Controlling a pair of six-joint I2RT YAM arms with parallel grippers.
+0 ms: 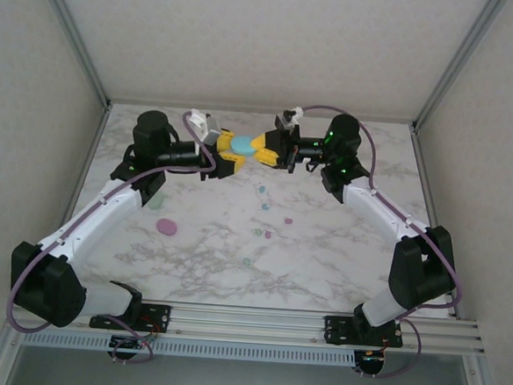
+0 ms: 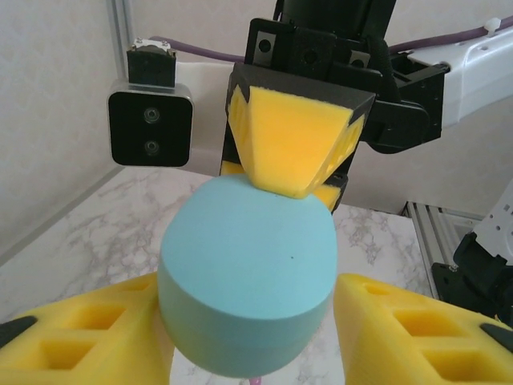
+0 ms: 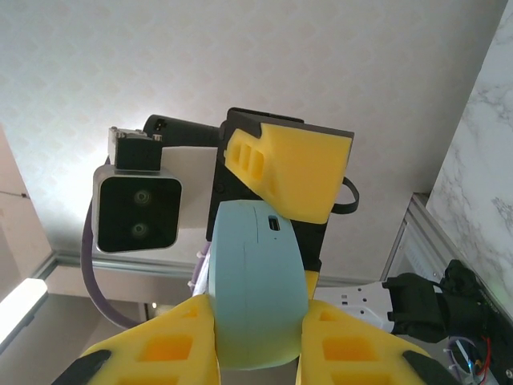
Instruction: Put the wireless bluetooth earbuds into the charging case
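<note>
At the table's (image 1: 340, 260) 12 o'clock, right gripper (image 1: 260, 149) clamps the pale-blue charging case (image 1: 243, 144), left gripper still open around it.

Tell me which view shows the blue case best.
Left wrist: the blue case sits centre frame, its broad face toward the lens. Right wrist shows it edge-on, a small port visible on its rim. Top external shows it small, between the left gripper and right gripper.
</note>
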